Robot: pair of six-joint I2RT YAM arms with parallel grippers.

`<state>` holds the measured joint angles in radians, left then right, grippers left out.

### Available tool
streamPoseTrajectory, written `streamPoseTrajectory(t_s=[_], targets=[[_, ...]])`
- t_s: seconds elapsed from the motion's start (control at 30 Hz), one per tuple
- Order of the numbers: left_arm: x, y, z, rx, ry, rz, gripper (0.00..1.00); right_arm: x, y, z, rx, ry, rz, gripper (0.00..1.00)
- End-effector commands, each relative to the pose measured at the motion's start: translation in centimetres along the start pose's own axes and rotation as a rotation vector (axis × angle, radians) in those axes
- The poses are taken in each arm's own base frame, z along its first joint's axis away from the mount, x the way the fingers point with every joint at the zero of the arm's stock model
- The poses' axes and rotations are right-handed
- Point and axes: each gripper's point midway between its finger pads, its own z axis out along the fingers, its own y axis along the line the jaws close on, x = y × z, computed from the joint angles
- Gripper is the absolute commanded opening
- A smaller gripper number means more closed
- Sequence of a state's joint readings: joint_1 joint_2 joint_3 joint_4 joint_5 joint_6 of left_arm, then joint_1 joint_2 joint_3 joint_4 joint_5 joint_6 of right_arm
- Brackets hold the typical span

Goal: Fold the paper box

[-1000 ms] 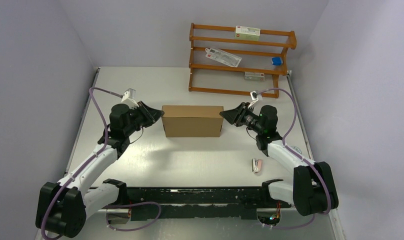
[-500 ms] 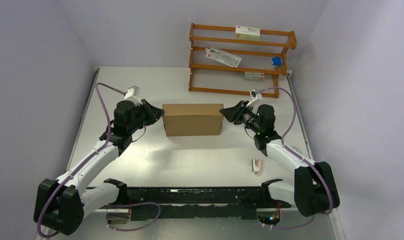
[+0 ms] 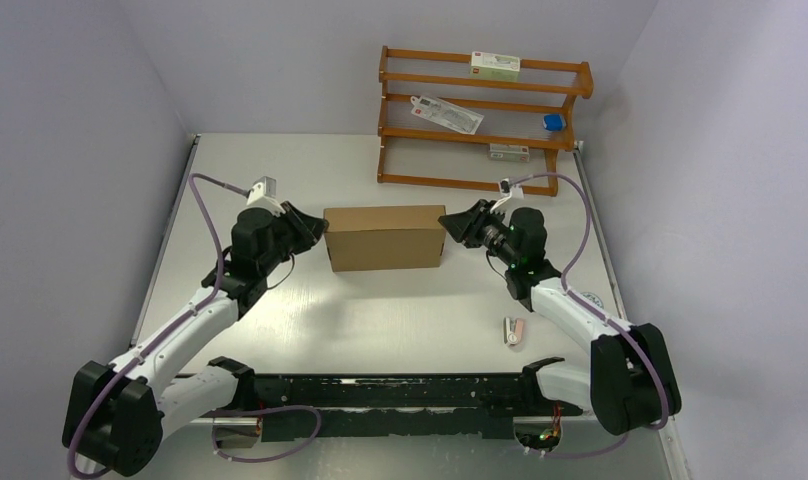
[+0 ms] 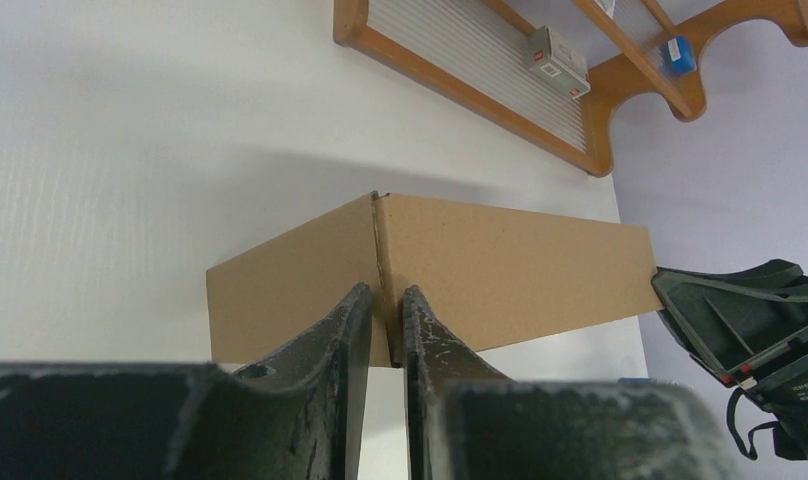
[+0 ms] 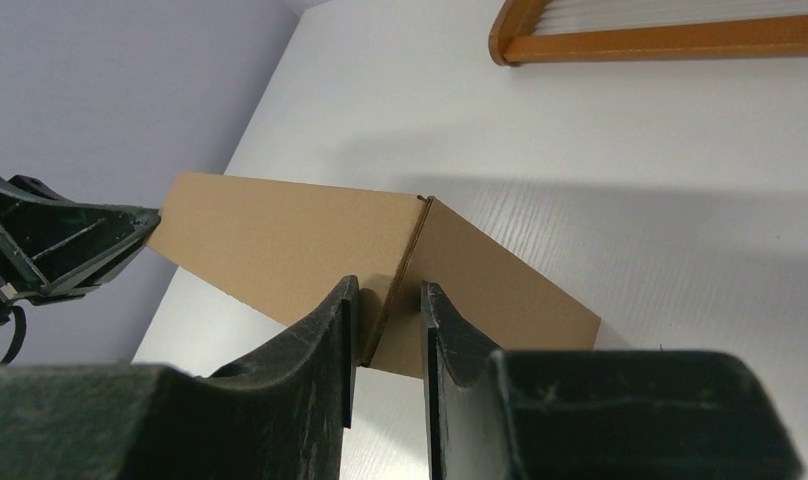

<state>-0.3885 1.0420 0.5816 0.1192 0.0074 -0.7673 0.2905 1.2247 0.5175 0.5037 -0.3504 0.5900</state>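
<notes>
Two narrowly parted pincers, the left pincer (image 3: 322, 228) and the right pincer (image 3: 443, 222), touch opposite ends of one paper box (image 3: 385, 240).

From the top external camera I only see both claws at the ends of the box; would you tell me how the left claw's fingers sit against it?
Observer: On the left wrist view, the left claw straddles a corner edge of the paper box, one finger before each adjoining face.
Operator: Thank you. Is it pinching?
Observer: Only a narrow slit shows between the fingers; whether they clamp the cardboard, I cannot tell.
Operator: And the right side?
Observer: The right claw likewise straddles the opposite end's corner edge, its gap looking a little wider.
</notes>
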Motion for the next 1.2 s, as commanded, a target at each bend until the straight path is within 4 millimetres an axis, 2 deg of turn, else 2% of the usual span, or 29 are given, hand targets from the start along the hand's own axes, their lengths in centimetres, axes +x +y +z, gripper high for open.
streamPoseTrajectory(t_s=[0.0, 0.2, 0.43, 0.6, 0.77, 0.9, 0.97, 1.17], targets=[[9.2, 9.3, -3.8, -0.326, 0.364, 0.067, 0.24, 11.1, -6.4, -4.7, 0.301, 0.425, 0.064, 0.27], [4.2, 5.3, -2.7, -0.235, 0.229, 0.094, 0.38, 5.1, -3.5, -3.1, 0.242, 0.324, -0.017, 0.49], [-1.9, 1.0, -2.2, -0.160, 0.094, 0.158, 0.57, 0.2, -1.2, -2.5, 0.194, 0.239, -0.146, 0.73], [-6.2, -0.8, -2.8, -0.137, 0.018, 0.230, 0.70, -2.4, 1.1, -2.0, 0.110, 0.204, -0.242, 0.83], [-8.5, -1.3, -3.3, -0.134, -0.008, 0.318, 0.75, -4.8, 4.1, -1.6, -0.012, 0.180, -0.358, 0.90], [-9.4, -0.6, -3.8, -0.160, -0.019, 0.405, 0.78, -5.7, 6.4, -0.9, -0.114, 0.185, -0.477, 0.97], [-9.2, -0.4, -4.1, -0.161, -0.020, 0.432, 0.82, -5.3, 7.6, -0.3, -0.173, 0.220, -0.557, 0.99], [-9.2, 1.2, -5.6, -0.266, -0.057, 0.508, 0.90, -2.6, 10.5, 1.9, -0.373, 0.409, -0.808, 1.00]])
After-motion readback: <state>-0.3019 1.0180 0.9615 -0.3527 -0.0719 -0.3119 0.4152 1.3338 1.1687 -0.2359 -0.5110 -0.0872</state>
